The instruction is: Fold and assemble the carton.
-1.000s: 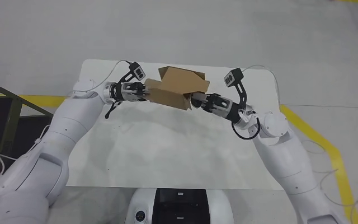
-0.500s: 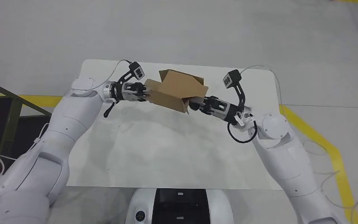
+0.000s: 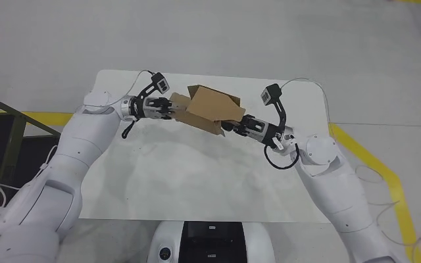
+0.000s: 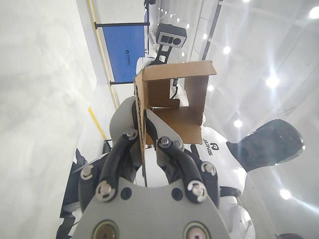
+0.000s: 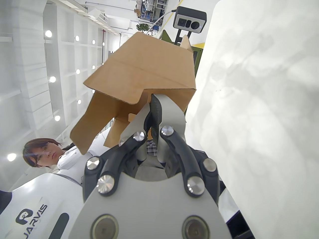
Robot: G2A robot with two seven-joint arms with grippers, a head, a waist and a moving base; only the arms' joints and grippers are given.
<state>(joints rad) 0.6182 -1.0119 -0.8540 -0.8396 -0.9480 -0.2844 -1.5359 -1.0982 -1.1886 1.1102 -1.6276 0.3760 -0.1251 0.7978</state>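
Observation:
A brown carton (image 3: pixel 210 105), part folded with its flaps loose, hangs above the far middle of the white table (image 3: pixel 197 177) between my two grippers. My left gripper (image 3: pixel 170 110) is shut on the carton's left flap; in the left wrist view the corrugated edge (image 4: pixel 140 115) runs between the fingers, and the carton's open inside (image 4: pixel 174 93) lies beyond. My right gripper (image 3: pixel 231 123) meets the carton's right end. In the right wrist view it (image 5: pixel 154 98) is shut, with its tips tucked under the carton's (image 5: pixel 144 68) folded edge and no cardboard visible between them.
The table's near half (image 3: pixel 197 184) is bare white surface. Its far edge (image 3: pixel 210 72) runs just behind the carton. A yellow floor line (image 3: pixel 368 151) passes on the right, and a dark frame (image 3: pixel 10 131) stands off the table's left side.
The right arm has edged in toward the carton, and the carton's right end has tipped down a little. The left gripper has kept its hold in the same place.

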